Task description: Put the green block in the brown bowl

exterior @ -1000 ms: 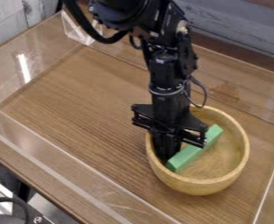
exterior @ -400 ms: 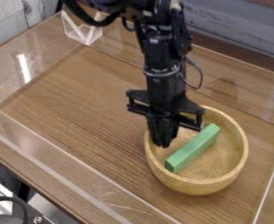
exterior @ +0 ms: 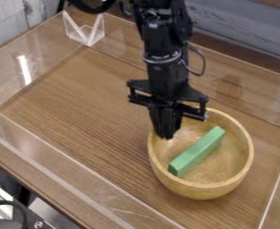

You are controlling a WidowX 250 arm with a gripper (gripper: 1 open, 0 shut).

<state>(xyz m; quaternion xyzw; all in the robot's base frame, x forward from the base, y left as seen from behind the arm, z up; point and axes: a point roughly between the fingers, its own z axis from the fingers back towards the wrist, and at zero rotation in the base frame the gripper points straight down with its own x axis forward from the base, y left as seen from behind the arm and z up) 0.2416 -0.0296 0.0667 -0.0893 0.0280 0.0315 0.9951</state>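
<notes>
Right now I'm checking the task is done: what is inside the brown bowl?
The green block lies in the brown bowl; the gripper hides part of the far rim.

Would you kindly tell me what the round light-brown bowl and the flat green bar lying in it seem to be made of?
The round light-brown bowl looks like wood with a matte finish: grain shows on its thick rim. The flat green bar is uniformly bright green and plain, possibly painted wood or plastic; the view cannot settle which.

1 raised, angled view, table (exterior: 71, 98) near
</notes>
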